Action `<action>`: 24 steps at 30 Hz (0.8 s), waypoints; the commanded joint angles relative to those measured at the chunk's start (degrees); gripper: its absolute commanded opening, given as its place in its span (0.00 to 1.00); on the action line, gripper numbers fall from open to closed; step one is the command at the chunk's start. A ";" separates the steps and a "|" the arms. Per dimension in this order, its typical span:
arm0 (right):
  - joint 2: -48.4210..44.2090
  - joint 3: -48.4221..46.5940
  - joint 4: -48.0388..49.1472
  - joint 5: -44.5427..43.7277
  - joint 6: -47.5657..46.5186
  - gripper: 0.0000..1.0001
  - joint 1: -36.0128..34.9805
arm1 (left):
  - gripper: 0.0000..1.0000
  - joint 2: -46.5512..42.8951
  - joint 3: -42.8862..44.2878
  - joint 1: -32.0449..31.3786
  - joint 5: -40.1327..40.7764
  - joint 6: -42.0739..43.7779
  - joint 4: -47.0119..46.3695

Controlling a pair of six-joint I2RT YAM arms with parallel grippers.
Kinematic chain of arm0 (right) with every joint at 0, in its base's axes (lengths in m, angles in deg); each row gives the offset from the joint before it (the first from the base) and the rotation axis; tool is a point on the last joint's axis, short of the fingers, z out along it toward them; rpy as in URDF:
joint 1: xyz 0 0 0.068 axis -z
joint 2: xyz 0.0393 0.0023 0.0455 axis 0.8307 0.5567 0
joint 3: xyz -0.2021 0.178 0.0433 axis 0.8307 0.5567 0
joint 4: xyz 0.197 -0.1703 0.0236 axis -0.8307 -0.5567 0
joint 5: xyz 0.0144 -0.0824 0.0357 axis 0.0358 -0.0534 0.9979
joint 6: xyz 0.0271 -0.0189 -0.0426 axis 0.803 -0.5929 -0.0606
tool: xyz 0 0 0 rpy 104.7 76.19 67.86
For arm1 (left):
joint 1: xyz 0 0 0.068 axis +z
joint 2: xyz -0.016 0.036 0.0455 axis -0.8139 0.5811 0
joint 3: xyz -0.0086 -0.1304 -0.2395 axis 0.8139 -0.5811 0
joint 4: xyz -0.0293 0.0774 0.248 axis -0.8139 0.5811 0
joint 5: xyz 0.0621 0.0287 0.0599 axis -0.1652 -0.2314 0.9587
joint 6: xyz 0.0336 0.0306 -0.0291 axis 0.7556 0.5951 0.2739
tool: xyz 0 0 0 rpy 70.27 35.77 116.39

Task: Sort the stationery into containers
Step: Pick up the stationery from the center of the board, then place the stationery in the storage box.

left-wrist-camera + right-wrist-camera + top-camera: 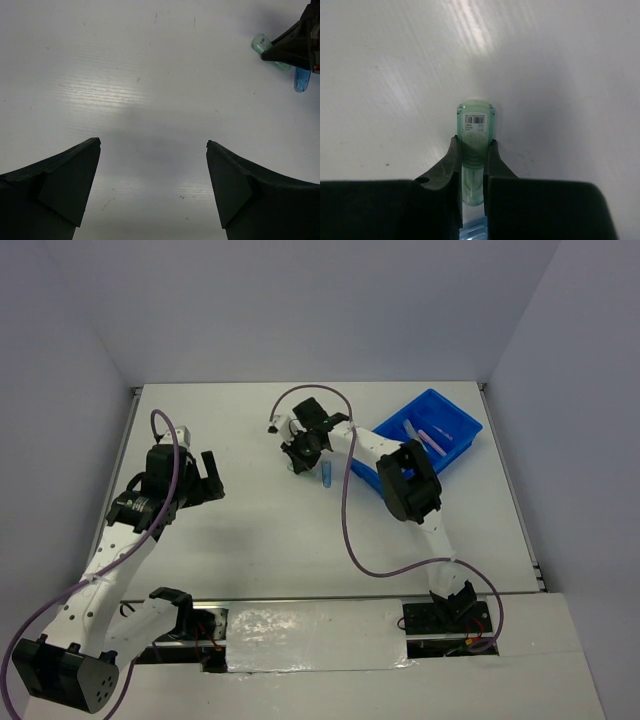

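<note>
Right pincer [474,141] nipped onto green highlighter [475,119] lying on table [380,75]; left pincer [153,142] gaping wide, empty.

The marker [476,135] is clear green with a black-and-white barcode label. The tray [457,412] is bright blue. The table [250,525] is plain white.

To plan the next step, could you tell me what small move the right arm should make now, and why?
Probably lift straight up: the right gripper is shut on the green pen, which appears to lie on the table, with the blue tray to its right.
</note>
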State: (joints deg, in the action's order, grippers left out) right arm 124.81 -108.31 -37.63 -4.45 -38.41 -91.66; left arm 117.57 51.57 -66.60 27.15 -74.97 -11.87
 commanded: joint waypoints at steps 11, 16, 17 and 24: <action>-29.47 13.74 22.84 25.87 6.04 0.00 14.90 | 0.99 -0.78 -0.09 0.43 -0.28 1.12 -1.31; -27.65 10.49 14.48 -13.55 -8.77 0.00 25.43 | 0.99 -0.61 -0.35 0.34 -0.37 1.12 -1.22; -27.30 11.18 14.91 -14.79 -8.96 0.00 27.29 | 0.99 -0.35 -0.26 0.34 -0.28 1.03 -1.13; -23.34 14.70 19.39 -16.90 -10.37 0.00 36.87 | 0.99 1.41 -0.17 0.34 -0.71 1.38 -0.96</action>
State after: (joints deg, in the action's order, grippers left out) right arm 98.91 -94.41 -18.49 -16.04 -46.02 -55.70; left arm 117.85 51.46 -66.53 27.12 -74.92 -11.87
